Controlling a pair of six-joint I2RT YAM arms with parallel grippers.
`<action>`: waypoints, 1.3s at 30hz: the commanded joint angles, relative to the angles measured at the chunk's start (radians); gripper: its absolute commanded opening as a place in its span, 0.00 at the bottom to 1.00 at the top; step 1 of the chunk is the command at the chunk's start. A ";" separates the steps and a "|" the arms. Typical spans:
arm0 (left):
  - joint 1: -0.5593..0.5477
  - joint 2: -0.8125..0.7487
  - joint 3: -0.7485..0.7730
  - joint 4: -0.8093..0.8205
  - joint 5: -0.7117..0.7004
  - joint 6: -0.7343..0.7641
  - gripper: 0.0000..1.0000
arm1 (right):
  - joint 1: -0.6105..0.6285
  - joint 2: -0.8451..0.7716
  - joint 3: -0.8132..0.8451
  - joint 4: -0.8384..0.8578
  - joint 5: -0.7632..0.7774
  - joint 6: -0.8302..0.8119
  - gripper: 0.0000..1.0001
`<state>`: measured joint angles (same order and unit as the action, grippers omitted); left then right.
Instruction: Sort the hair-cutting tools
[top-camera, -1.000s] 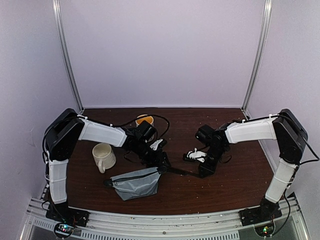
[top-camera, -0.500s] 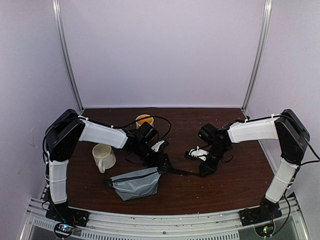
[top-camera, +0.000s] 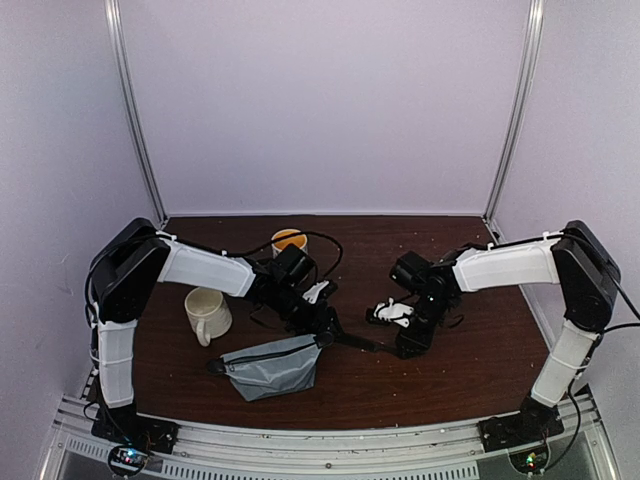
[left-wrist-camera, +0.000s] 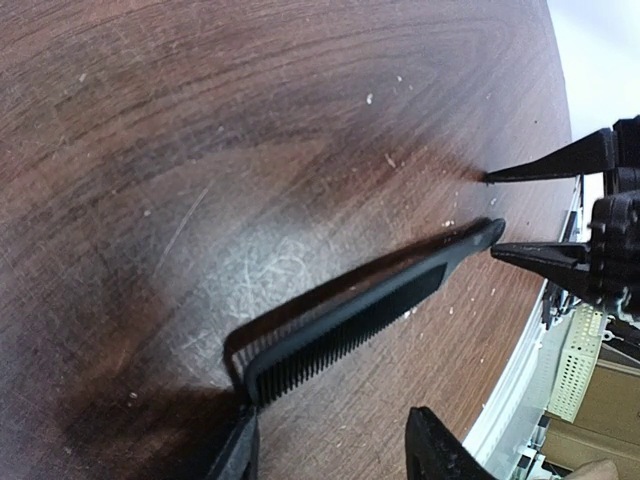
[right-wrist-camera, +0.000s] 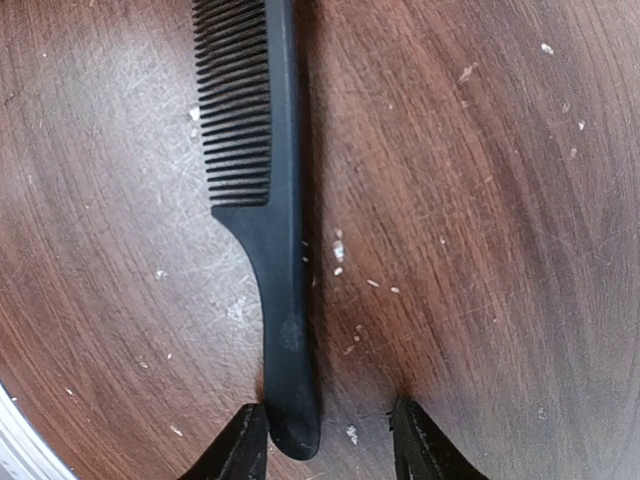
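The right arm has opened its claw further since a second ago, keeping it low over the handle end of the comb (top-camera: 358, 343). The left arm has barely changed.

The long thin black comb lies flat on the dark wooden surface (top-camera: 480, 370), near the middle. It runs left to right, with the toothed end on the left and the narrow handle on the right.

In the right wrist view the comb (right-wrist-camera: 265, 200) runs straight up the picture. Its rounded handle tip sits between the two fingers of the right claw (right-wrist-camera: 325, 415), close beside one finger (right-wrist-camera: 240, 445). The claw is released and about half open, straddling the tip without pinching it.

In the left wrist view the comb (left-wrist-camera: 350, 320) stretches away diagonally. Its toothed end reaches one finger (left-wrist-camera: 240, 450) of the left claw (left-wrist-camera: 335, 425), which is also released and about half open.

Just left of the comb and nearer lies a grey zip pouch (top-camera: 272, 364). A cream mug (top-camera: 207, 313) stands further left, and a second mug (top-camera: 288, 240) stands towards the far edge.
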<state>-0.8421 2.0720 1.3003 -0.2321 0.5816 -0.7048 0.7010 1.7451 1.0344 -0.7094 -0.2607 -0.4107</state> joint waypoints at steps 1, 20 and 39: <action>0.009 -0.004 -0.004 -0.013 -0.011 0.019 0.53 | 0.010 0.005 -0.034 -0.003 0.079 0.017 0.43; 0.012 -0.025 -0.017 -0.014 -0.022 0.028 0.53 | 0.063 -0.027 -0.063 0.026 0.109 0.031 0.41; 0.033 -0.008 -0.066 0.057 -0.006 -0.030 0.58 | 0.009 0.106 -0.027 -0.026 -0.044 0.006 0.06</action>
<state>-0.8215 2.0586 1.2709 -0.2020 0.5865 -0.7074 0.7288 1.7519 1.0401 -0.7494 -0.2138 -0.3893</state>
